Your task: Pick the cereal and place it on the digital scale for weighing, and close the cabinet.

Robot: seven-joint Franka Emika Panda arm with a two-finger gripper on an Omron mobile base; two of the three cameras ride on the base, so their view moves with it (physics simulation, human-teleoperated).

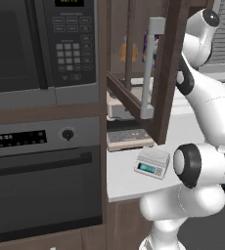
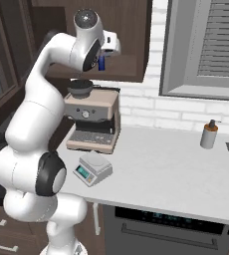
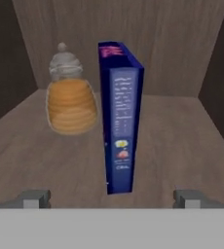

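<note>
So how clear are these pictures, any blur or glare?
Hand view: soft, the print on the cereal unreadable, and the orange bottle fuzzy-edged. Left base view: cabinet door's glass hazes what's behind it. Right base view: evenly lit, no glare on the digital scale.

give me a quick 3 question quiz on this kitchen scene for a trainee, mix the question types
1. True or false: the cereal already sits on the digital scale.
2. Multiple choice: in the hand view, what stands beside the cereal on the cabinet shelf? A) orange bottle B) mug C) bowl
3. Fill in: the gripper fingers are ____, one on each side of the box.

Key
1. False; it stands upright in the cabinet and the scale platform is bare.
2. A
3. open, not yet touching it
</note>
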